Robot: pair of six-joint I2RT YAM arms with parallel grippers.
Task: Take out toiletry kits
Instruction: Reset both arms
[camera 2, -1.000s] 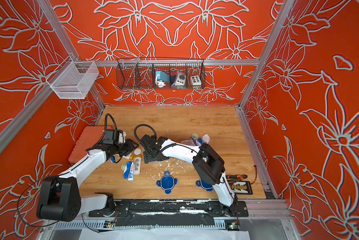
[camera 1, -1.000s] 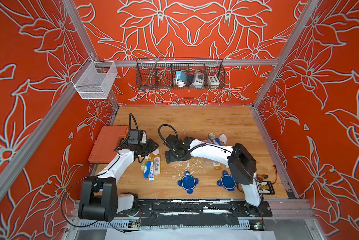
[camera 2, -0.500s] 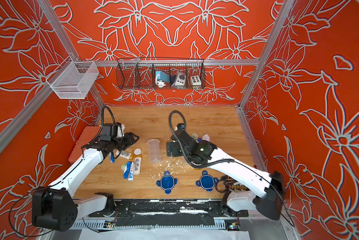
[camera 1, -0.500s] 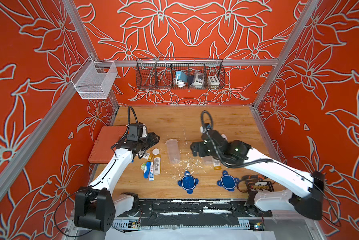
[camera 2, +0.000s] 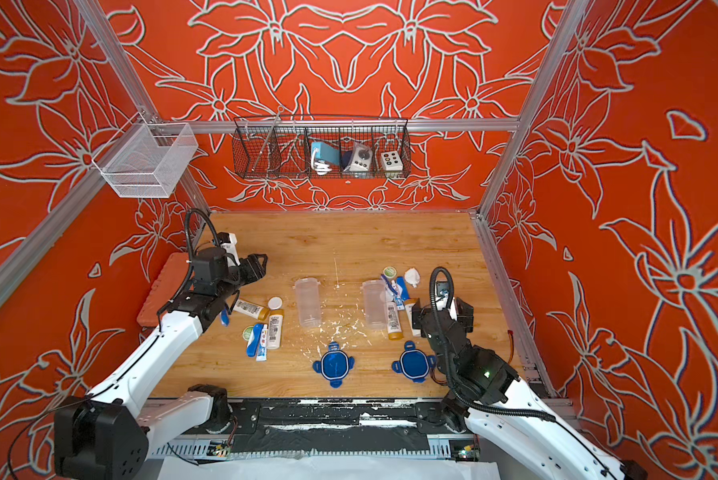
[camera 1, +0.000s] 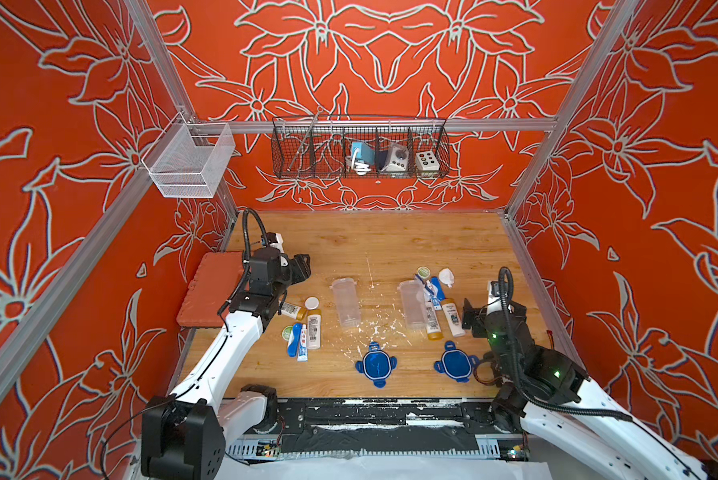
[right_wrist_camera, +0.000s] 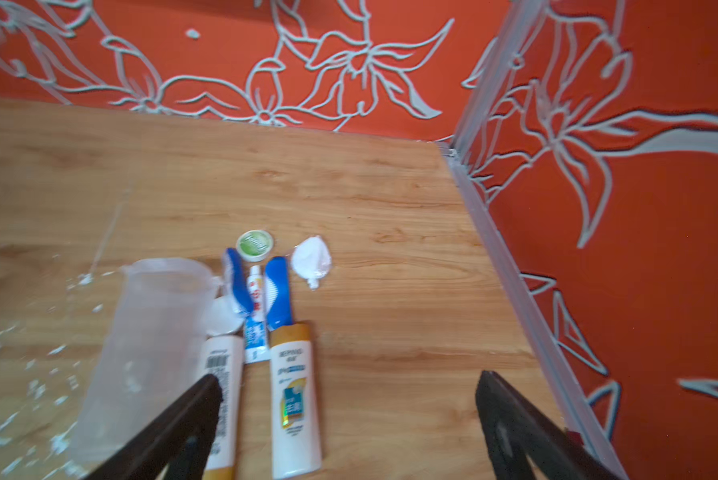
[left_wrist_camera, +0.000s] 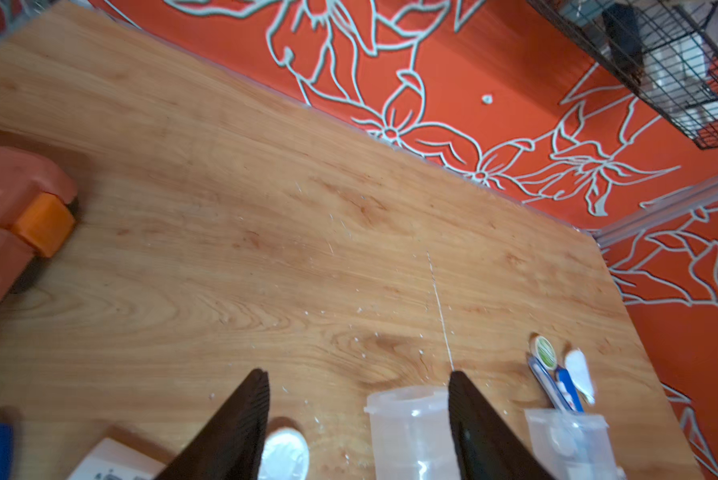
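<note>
At the left edge of the wooden table (camera 1: 390, 241) the orange tool case (camera 1: 212, 291) lies flat. Just right of it, left of centre in both top views, the left gripper (camera 1: 305, 269) hangs over bare wood. The left wrist view shows its fingers (left_wrist_camera: 241, 415) standing apart with nothing between them. Below it in the frame the first toiletry kit (camera 1: 307, 328) lies loose on the table. It is two amber-ended bottles (camera 1: 314, 330), a round white cap (camera 1: 311, 302), a blue toothbrush (camera 1: 294, 340), a blue-white tube (camera 1: 303, 345) and a green-topped disc (camera 1: 287, 332), all close together. In mid-frame two clear tubs (camera 1: 345, 301) lie on their sides with their mouths toward the far wall, white flecks scattered around them. Their two blue lids (camera 1: 376, 363) sit lower down, near the front edge. Touching the right-hand tub is the second toiletry kit (camera 1: 438, 307). Its two bottles lie side by side, with a small tube, blue pieces, a green disc and a crumpled white piece just beyond them. At the right of the frame the right gripper (camera 1: 470, 318) hovers just beside those bottles. In its wrist view its fingers (right_wrist_camera: 174, 419) are spread wide and hold nothing.
</note>
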